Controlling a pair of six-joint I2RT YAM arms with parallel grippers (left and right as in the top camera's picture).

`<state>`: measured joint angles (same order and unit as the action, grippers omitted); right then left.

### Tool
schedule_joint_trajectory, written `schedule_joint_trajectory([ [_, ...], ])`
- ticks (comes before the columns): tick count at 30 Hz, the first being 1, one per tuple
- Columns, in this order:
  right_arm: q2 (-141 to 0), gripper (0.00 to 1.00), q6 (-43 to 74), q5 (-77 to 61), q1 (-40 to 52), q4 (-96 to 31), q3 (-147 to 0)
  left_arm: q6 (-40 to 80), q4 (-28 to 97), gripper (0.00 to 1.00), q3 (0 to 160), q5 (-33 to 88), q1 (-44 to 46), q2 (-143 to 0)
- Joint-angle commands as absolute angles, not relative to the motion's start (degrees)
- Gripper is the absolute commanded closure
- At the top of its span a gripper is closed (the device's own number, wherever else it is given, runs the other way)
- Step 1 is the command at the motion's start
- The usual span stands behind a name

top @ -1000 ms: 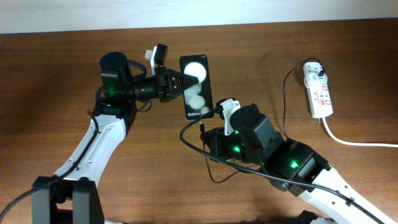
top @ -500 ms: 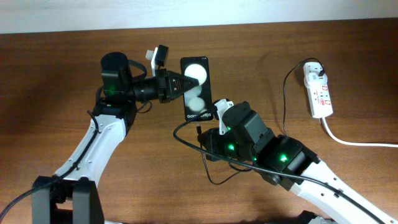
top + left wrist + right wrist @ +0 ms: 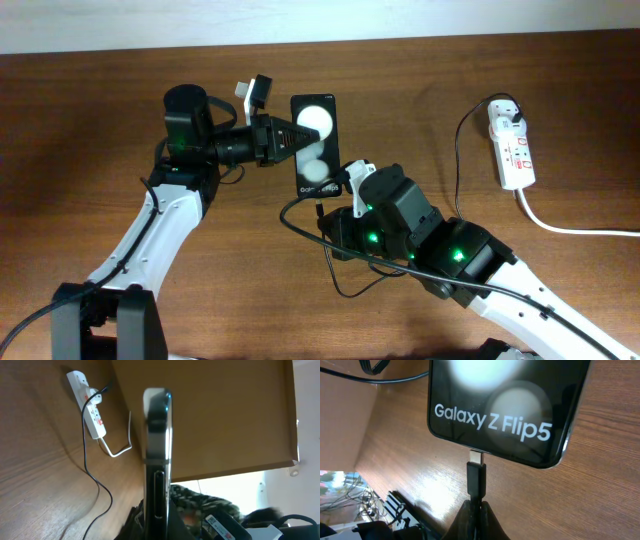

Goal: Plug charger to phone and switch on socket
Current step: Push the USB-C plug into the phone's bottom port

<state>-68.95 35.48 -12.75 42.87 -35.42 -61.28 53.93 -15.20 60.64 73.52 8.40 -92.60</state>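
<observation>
Both clamped: left pincer (image 3: 298,137) holds the phone (image 3: 322,160), right pincer (image 3: 476,509) pinches the charger (image 3: 475,480), tip touching the phone just ahead.

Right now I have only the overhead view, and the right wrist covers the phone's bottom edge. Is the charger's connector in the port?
Observer: Not fully. In the right wrist view the connector has its silver tip at the bottom port of the phone, with bare metal showing.
Operator: Is the right arm actually holding it?
Observer: Yes, the right gripper is closed on the connector's black body, right below the phone.
Operator: Overhead I can only make out "Galaxy". What does the phone say?
Observer: The lettering reads "Galaxy Z Flip5" along the glass by the port.
</observation>
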Motion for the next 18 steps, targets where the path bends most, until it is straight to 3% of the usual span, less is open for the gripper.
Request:
schedule_joint_trajectory([
  [1,-67.85,0.96,34.79,-11.31,43.11,-35.03,-61.08,52.99,-15.49,1.00,61.63,74.83,8.47,-92.09],
  [13,-67.85,0.96,35.57,-11.73,43.11,-32.21,-61.08,52.99,-15.49,1.00,61.63,74.81,8.47,-92.09],
  [18,-67.85,0.96,34.70,-3.57,43.09,-29.63,-61.08,49.71,-15.29,1.00,61.63,80.86,8.47,-92.09],
])
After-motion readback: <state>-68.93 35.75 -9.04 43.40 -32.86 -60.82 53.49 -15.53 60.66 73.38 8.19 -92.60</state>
